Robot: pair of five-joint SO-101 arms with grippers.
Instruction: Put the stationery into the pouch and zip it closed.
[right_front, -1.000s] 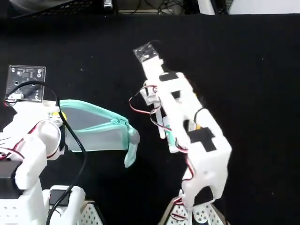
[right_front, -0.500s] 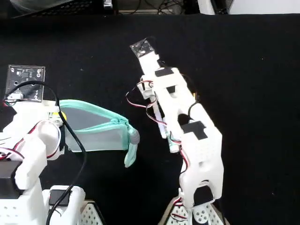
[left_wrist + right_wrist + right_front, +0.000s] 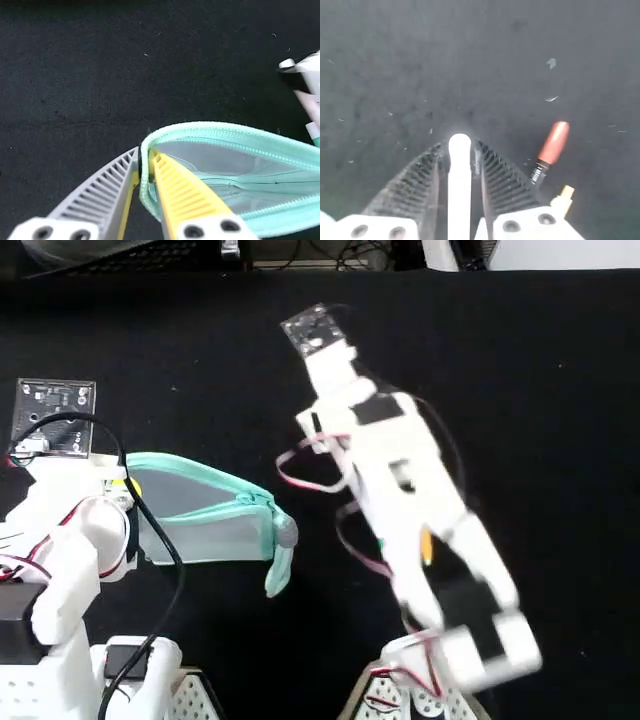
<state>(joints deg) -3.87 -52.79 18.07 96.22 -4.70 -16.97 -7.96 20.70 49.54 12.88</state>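
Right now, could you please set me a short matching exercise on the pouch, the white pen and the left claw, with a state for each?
Things:
1. pouch
2. white pen
3. left claw

States:
a. held in the right claw
b. shut on a mint-green rim
c. unzipped, mouth gaping

Pairs: 1-c, 2-a, 3-b.

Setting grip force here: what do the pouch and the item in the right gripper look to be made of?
Pouch: looks like soft translucent plastic sheet with mint fabric trim and a zipper; it bows where the left gripper pinches its rim. White pen in the right gripper: probably smooth matte plastic, rigid, round-ended.
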